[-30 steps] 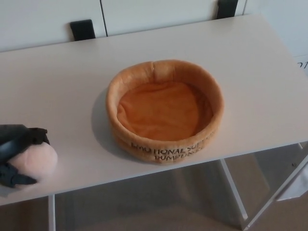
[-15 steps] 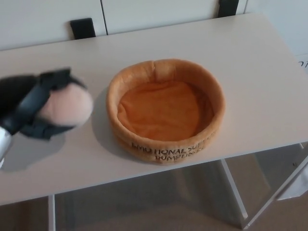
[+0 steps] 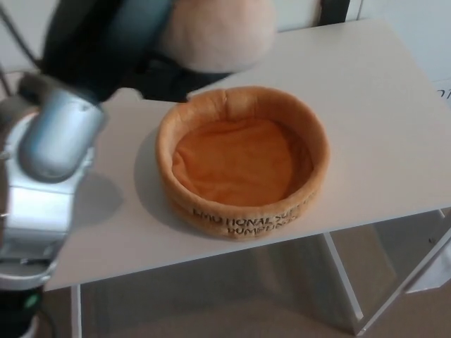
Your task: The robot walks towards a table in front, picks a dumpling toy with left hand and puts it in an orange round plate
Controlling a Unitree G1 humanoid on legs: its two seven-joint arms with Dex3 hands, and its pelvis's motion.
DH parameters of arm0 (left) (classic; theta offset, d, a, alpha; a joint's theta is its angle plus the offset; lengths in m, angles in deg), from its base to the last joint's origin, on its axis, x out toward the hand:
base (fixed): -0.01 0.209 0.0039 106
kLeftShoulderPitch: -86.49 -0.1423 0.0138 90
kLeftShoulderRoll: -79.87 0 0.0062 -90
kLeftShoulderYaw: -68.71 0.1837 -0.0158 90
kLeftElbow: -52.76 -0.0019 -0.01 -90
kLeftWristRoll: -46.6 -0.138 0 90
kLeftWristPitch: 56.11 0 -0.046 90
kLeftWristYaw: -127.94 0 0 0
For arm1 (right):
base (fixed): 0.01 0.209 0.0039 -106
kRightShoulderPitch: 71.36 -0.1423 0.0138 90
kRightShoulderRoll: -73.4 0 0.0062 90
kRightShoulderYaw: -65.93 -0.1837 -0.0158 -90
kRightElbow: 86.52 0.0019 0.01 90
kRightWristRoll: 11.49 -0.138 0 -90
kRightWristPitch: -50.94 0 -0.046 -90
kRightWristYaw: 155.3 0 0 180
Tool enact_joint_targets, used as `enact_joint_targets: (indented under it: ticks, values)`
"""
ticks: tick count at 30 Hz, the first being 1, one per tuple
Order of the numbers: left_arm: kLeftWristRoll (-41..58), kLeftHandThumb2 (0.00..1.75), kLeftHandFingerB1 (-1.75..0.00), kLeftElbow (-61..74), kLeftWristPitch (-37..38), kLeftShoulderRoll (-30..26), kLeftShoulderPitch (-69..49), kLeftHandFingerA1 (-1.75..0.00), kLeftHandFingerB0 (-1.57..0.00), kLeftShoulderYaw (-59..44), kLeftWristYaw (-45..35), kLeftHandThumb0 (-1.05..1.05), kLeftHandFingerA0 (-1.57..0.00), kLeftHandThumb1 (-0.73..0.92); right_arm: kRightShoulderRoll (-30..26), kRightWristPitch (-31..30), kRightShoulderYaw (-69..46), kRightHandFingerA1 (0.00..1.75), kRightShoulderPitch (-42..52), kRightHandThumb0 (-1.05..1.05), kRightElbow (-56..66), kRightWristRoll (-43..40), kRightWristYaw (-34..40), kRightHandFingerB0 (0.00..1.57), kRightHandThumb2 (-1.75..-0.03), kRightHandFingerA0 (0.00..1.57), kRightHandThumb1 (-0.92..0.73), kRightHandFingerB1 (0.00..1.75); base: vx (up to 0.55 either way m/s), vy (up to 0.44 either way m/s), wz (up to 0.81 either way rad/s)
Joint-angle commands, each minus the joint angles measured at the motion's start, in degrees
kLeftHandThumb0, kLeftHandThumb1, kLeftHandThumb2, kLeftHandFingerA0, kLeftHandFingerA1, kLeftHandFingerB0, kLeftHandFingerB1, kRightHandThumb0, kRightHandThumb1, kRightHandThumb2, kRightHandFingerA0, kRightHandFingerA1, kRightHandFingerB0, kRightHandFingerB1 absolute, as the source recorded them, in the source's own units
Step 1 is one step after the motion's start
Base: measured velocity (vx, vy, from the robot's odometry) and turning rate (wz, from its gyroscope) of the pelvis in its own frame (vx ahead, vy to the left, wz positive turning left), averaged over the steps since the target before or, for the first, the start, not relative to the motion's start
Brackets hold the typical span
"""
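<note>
Left arm: the silver, jointed forearm (image 3: pixel 49 162) rises from the lower left edge and reaches up and across toward the top of the picture.
Plate: the orange, round, soft fabric plate (image 3: pixel 242 160) with a raised rim and dark lettering on its front wall sits on the white counter (image 3: pixel 380 127), nothing inside it.
Left hand: the black left hand (image 3: pixel 134 49), blurred, is raised above the counter, just beyond the plate's far left rim, fingers wrapped around the toy.
Dumpling: the pale pink, rounded plush dumpling toy (image 3: pixel 218 32) is held in that hand, off the counter, at the top edge.
</note>
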Motion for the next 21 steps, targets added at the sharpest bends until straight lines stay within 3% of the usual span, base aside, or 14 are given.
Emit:
enact_joint_targets:
  ticks: [1,2,9,10,11,12,13,15,16,17,18,19,20,21]
  values:
    - [-5.44,0.59,-0.58,-5.15,-4.38,2.96,1.70,-1.56,-0.85,6.53,-0.73,-0.19,-0.86,0.67,-0.85,-0.64,0.29,0.50,0.34,-0.44,0.35,-0.22,-1.26,0.36,-0.62,0.83,-0.70,0.32,0.00,0.000,0.00]
    - [-6.06,0.59,-0.55,-7.68,-3.82,3.59,0.90,-1.64,-0.80,8.23,0.07,-0.26,-0.85,0.65,-0.79,-0.78,0.39,0.52,0.08,-0.45,0.24,-0.14,-1.18,0.35,-0.62,0.84,-0.70,0.32,0.00,0.000,0.00]
    - [-7.23,0.62,-0.50,-14.37,-4.75,3.11,-0.04,-1.64,-0.66,12.07,-2.19,-0.19,-0.77,0.76,-0.64,-0.45,0.65,0.50,0.11,-0.45,0.20,-0.09,-1.00,0.34,-0.62,0.86,-0.70,0.32,0.00,0.000,0.00]
    - [-8.13,0.58,-0.93,-15.21,-5.42,2.84,-0.04,-1.75,-0.70,12.70,-2.53,-0.14,-0.71,0.80,-0.66,-0.39,0.64,0.50,0.31,-0.43,0.65,-0.18,-1.10,0.34,-0.62,0.85,-0.70,0.32,0.00,0.000,0.00]
    - [-8.80,0.58,-0.93,-15.85,-5.94,2.62,-0.01,-1.75,-0.70,13.18,-2.79,-0.14,-0.71,0.80,-0.68,-0.34,0.65,0.50,0.46,-0.43,0.98,-0.26,-1.18,0.34,-0.62,0.85,-0.70,0.32,0.00,0.000,0.00]
    - [-9.72,0.58,-1.23,-17.77,-7.19,2.09,0.07,-1.75,-0.62,14.10,-3.71,-0.14,-0.69,0.80,-0.62,-0.51,0.66,0.51,0.43,-0.43,1.23,-0.34,-1.25,0.34,-0.62,0.86,-0.71,0.32,0.00,0.000,0.00]
    - [-9.96,0.65,-0.59,-18.88,-7.26,1.53,0.10,-1.56,-0.72,14.35,-4.03,-0.21,-0.93,0.59,-0.58,-0.68,0.65,0.50,0.24,-0.45,0.99,-0.34,-1.28,0.33,-0.62,0.86,-0.71,0.32,0.00,0.000,0.00]
    - [-10.27,0.65,-0.59,-20.04,-7.25,0.93,0.17,-1.56,-0.72,14.59,-4.31,-0.21,-0.93,0.59,-0.55,-0.87,0.65,0.50,0.05,-0.45,0.75,-0.34,-1.34,0.33,-0.62,0.86,-0.71,0.32,0.00,0.000,0.00]
    - [-11.22,0.60,-0.44,-20.84,-8.61,0.47,0.76,-1.49,-0.64,15.03,-5.30,-0.21,-0.76,0.69,-0.56,-0.96,0.63,0.52,-0.18,-0.45,0.68,-0.35,-1.38,0.33,-0.62,0.86,-0.71,0.32,0.00,0.000,0.00]
    - [-11.48,0.60,-0.44,-21.03,-9.01,0.37,0.94,-1.49,-0.64,15.15,-5.58,-0.21,-0.76,0.69,-0.57,-0.98,0.63,0.52,-0.24,-0.45,0.68,-0.35,-1.39,0.33,-0.62,0.86,-0.71,0.32,0.00,0.000,0.00]
    - [-12.27,0.60,-0.33,-21.85,-10.47,-0.14,1.78,-0.77,-0.34,15.67,-7.08,-0.33,-0.68,0.66,-0.53,-1.01,0.57,0.52,-0.35,-0.45,0.72,-0.42,-1.40,0.34,-0.62,0.86,-0.70,0.32,0.00,0.000,0.00]
    - [-12.79,0.60,-0.33,-22.38,-11.42,-0.48,2.33,-0.77,-0.34,16.00,-8.13,-0.33,-0.68,0.66,-0.50,-1.04,0.53,0.52,-0.40,-0.45,0.77,-0.47,-1.40,0.34,-0.62,0.86,-0.70,0.32,0.00,0.000,0.00]
    - [-14.09,0.78,-0.37,-23.41,-12.76,-1.34,3.43,-0.44,-0.12,16.80,-10.13,-0.63,-0.26,0.51,-0.51,-0.88,0.46,0.50,-0.39,-0.46,0.86,-0.57,-1.51,0.33,-0.62,0.84,-0.70,0.32,0.00,0.000,0.00]
    - [-14.67,0.78,-0.37,-23.78,-13.13,-1.75,3.88,-0.44,-0.12,17.21,-10.86,-0.63,-0.26,0.51,-0.54,-0.75,0.44,0.50,-0.35,-0.46,0.91,-0.60,-1.59,0.33,-0.62,0.84,-0.70,0.32,0.00,0.000,0.00]
